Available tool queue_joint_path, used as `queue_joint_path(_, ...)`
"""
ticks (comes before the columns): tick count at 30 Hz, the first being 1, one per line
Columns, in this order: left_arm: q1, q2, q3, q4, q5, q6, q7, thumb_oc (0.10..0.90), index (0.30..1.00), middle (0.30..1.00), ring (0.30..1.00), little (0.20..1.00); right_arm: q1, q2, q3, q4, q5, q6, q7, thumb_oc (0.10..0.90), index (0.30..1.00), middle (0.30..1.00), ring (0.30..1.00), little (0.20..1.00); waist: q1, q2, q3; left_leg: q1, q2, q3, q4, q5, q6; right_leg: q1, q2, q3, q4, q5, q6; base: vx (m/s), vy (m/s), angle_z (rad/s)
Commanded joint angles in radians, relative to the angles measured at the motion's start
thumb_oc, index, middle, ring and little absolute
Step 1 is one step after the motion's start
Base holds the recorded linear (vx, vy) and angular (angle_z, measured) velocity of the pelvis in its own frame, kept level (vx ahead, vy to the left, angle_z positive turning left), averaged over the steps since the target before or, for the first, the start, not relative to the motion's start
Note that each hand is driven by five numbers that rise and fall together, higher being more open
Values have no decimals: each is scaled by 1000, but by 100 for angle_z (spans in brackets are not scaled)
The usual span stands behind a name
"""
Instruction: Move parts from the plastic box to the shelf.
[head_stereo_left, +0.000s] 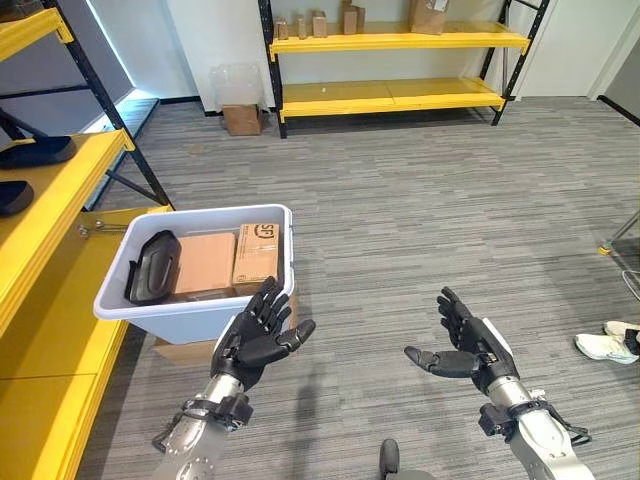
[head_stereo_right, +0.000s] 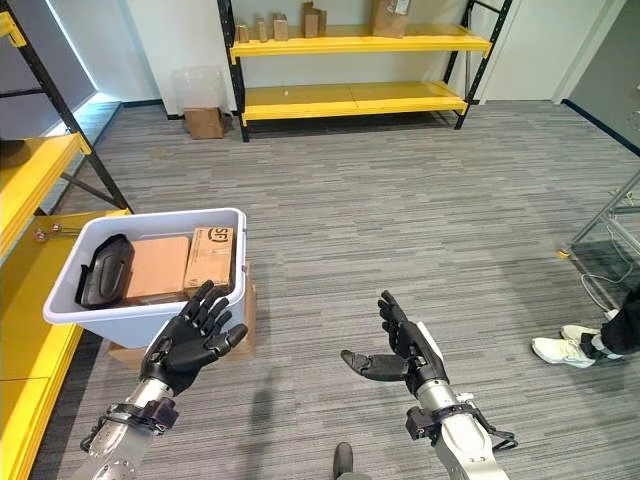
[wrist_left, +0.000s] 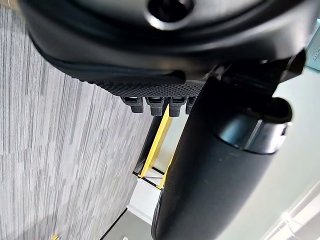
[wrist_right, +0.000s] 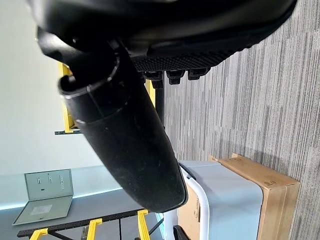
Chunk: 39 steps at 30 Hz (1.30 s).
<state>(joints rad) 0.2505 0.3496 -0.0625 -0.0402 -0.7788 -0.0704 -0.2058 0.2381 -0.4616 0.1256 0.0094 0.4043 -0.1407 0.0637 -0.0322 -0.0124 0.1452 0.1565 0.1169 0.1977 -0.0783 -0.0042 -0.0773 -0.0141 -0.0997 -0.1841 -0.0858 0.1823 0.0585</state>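
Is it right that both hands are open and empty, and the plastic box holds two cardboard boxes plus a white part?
Nearly. The left hand and right hand are open and empty, and the plastic box holds two cardboard boxes, but the part is black, not white, as the left eye view shows.

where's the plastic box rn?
In the left eye view the plastic box sits at the robot's left, on a cardboard box beside the yellow shelf, just beyond the open left hand.
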Motion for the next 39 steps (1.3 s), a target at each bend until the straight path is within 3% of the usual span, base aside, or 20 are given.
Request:
queue_joint_path(1, -87, 57, 63, -98, 10, -95, -27, 900, 1000, 1000, 1000, 1000, -92, 4, -44, -106, 8, -98, -8, 900, 1000, 1000, 1000, 1000, 5, -8, -21, -62, -46, -15, 2, -25, 78, 122, -54, -52, 95, -213, 43, -16, 14, 5)
queue_joint_path(10, -108, 81, 82, -99, 41, -102, -11, 900, 1000, 1000, 1000, 1000, -135, 16, -4, -114, 13, -104, 17, 900, 1000, 1000, 1000, 1000, 20, 11, 1, -90, -75, -21, 50, -49, 109, 83, -62, -54, 168, -238, 39, -63, -32, 8)
queue_joint_path(12, -117, 88, 81, -92, 64, -115, 1, 900, 1000, 1000, 1000, 1000, -145, 22, -2, -110, 33, -84, 30, 900, 1000, 1000, 1000, 1000, 13, 13, 7, -96, -103, 14, 108, -91, 129, 81, -70, -62, 176, -243, 42, -50, -13, 8)
queue_joint_path(13, -124, 88, 78, -96, 74, -120, -8, 900, 1000, 1000, 1000, 1000, -151, 16, -4, -110, 24, -76, 39, 900, 1000, 1000, 1000, 1000, 13, 9, 16, -133, -118, 19, 214, -128, 134, 74, -77, -54, 192, -247, 31, -53, 25, 19)
queue_joint_path(15, -139, 82, 64, -100, 88, -133, -17, 900, 1000, 1000, 1000, 1000, -161, 9, 6, -97, -3, -86, 30, 900, 1000, 1000, 1000, 1000, 21, 5, 35, -212, -115, -10, 339, -135, 108, 75, -83, -45, 196, -243, 17, -61, 123, 26)
queue_joint_path(16, -135, 75, 64, -115, 84, -127, -14, 900, 1000, 1000, 1000, 1000, -169, 3, 17, -87, 15, -91, 27, 900, 1000, 1000, 1000, 1000, 34, 3, 53, -253, -48, -69, 333, -93, 65, 81, -83, -22, 216, -261, 12, -6, 225, 44)
queue_joint_path(17, -132, 74, 65, -119, 87, -128, -14, 900, 1000, 1000, 1000, 1000, -169, 2, 18, -87, 15, -93, 31, 900, 1000, 1000, 1000, 1000, 35, 1, 55, -254, -32, -71, 325, -87, 58, 83, -85, -21, 219, -265, 11, 158, 459, 57)
queue_joint_path(18, -112, 76, 74, -123, 97, -141, -32, 900, 1000, 1000, 1000, 1000, -160, -8, 12, -100, -1, -94, 47, 900, 1000, 1000, 1000, 1000, 34, -1, 55, -224, 63, -83, 239, -18, 22, 91, -100, -14, 225, -277, 20, 315, 730, 31)
queue_joint_path(19, -92, 75, 90, -128, 106, -156, -36, 900, 1000, 1000, 1000, 1000, -154, -31, 4, -109, 38, -85, 72, 900, 1000, 1000, 1000, 1000, 26, 8, 52, -208, 196, -102, 145, 98, -17, 78, -125, 4, 245, -289, 19, 300, 699, 5)
queue_joint_path(20, -91, 75, 91, -128, 107, -159, -35, 900, 1000, 1000, 1000, 1000, -154, -32, 4, -109, 39, -84, 74, 900, 1000, 1000, 1000, 1000, 26, 9, 54, -202, 203, -101, 135, 106, -20, 78, -125, 6, 251, -294, 18, 286, 813, -16)
queue_joint_path(21, -106, 79, 94, -103, 131, -192, -32, 900, 1000, 1000, 1000, 1000, -167, -52, 6, -105, 62, -86, 95, 900, 1000, 1000, 1000, 1000, 10, 22, 55, -191, 241, -89, 106, 122, -32, 62, -152, 16, 271, -301, 30, 174, 566, -25)
queue_joint_path(23, -128, 95, 89, -75, 183, -225, -14, 900, 1000, 1000, 1000, 1000, -182, -60, 7, -92, 93, -91, 104, 900, 1000, 1000, 1000, 1000, 5, 31, 59, -188, 233, -83, 107, 94, -48, 54, -185, 23, 286, -298, 52, 243, 704, -26)
queue_joint_path(25, -162, 126, 74, -49, 224, -236, 7, 900, 1000, 1000, 1000, 1000, -180, -46, -3, -96, 114, -99, 112, 900, 1000, 1000, 1000, 1000, 13, 25, 60, -218, 161, -62, 213, 16, -33, 76, -277, -20, 276, -232, 77, 258, 637, -22)
queue_joint_path(26, -174, 130, 68, -48, 243, -231, 11, 900, 1000, 1000, 1000, 1000, -176, -38, -3, -102, 109, -102, 107, 900, 1000, 1000, 1000, 1000, 18, 21, 60, -230, 138, -60, 238, 1, -26, 83, -297, -34, 265, -203, 77, 181, 451, 5)
queue_joint_path(28, -191, 144, 65, -49, 313, -236, 25, 900, 1000, 1000, 1000, 1000, -168, -14, 7, -124, 77, -100, 104, 900, 1000, 1000, 1000, 1000, 41, 6, 69, -233, 89, -20, 279, -54, -10, 76, -372, -133, 232, -80, 93, 149, 364, 27)
queue_joint_path(29, -191, 145, 65, -49, 314, -237, 25, 900, 1000, 1000, 1000, 1000, -168, -13, 7, -125, 76, -99, 103, 900, 1000, 1000, 1000, 1000, 43, 4, 70, -232, 86, -16, 280, -56, -8, 74, -376, -135, 230, -73, 96, 85, 345, 12)
queue_joint_path(30, -175, 148, 87, -69, 319, -236, 51, 900, 1000, 1000, 1000, 1000, -191, 6, 26, -116, 66, -102, 128, 900, 1000, 1000, 1000, 1000, 69, -2, 82, -207, 83, 58, 275, -77, 2, 43, -394, -225, 254, -36, 110, 30, 263, -30)
queue_joint_path(32, -153, 149, 110, -86, 329, -236, 51, 900, 1000, 1000, 1000, 1000, -196, 22, 41, -118, 36, -101, 133, 900, 1000, 1000, 1000, 1000, 84, -3, 84, -190, 74, 79, 244, -79, 20, 36, -337, -235, 271, -99, 94, 57, 202, -75)
queue_joint_path(34, -129, 145, 113, -105, 283, -238, 3, 900, 1000, 1000, 1000, 1000, -168, 15, 38, -130, 43, -117, 94, 900, 1000, 1000, 1000, 1000, 66, -11, 74, -190, 39, 38, 206, -70, 38, 40, -199, -152, 230, -182, 66, 125, 54, -75)
queue_joint_path(39, -165, 142, 72, -90, 278, -242, 25, 900, 1000, 1000, 1000, 1000, -148, 24, 17, -128, 36, -126, 66, 900, 1000, 1000, 1000, 1000, 34, -15, 55, -167, -8, 4, 149, -45, 66, 33, -165, -91, 192, -159, 59, 84, 31, 40)
